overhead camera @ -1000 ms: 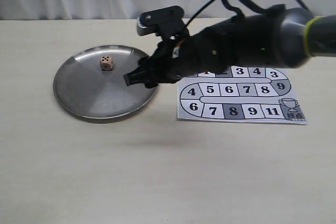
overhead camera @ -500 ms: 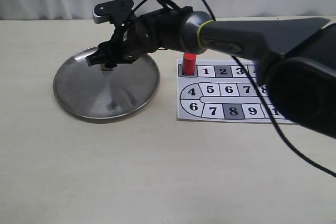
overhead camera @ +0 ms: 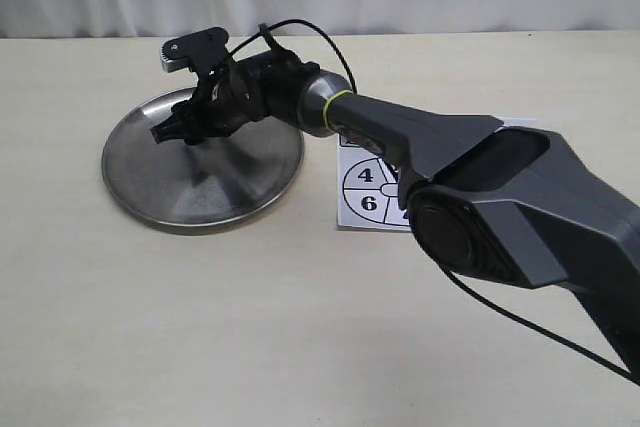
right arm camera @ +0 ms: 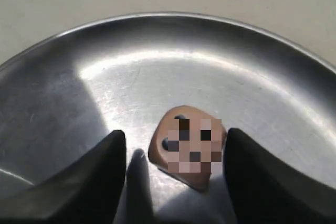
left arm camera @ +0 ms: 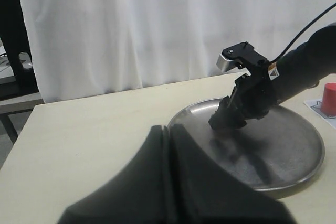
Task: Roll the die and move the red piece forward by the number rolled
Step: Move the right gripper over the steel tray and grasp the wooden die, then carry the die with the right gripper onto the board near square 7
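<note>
The grey right arm [overhead camera: 500, 207] hides most of the numbered paper board [overhead camera: 362, 187]. Over the round steel plate [overhead camera: 190, 192], upper left, the right gripper [overhead camera: 163, 133] jaws gape around the tan wooden die [right arm camera: 189, 148], perhaps touching. The left gripper [left arm camera: 168, 137] jaws are closed. The red cylinder piece [left arm camera: 329, 98] stands on the board's corner.

There is one small tan wooden cube with black dots [right arm camera: 189, 148]. There is one short red cylinder [left arm camera: 329, 99], one round shiny metal plate [overhead camera: 195, 215] and one paper game board with numbers [overhead camera: 364, 188]. There are two black pincers, the left pincer [left arm camera: 167, 132] and the right pincer [overhead camera: 164, 133], and one pale worktop [overhead camera: 200, 332].
</note>
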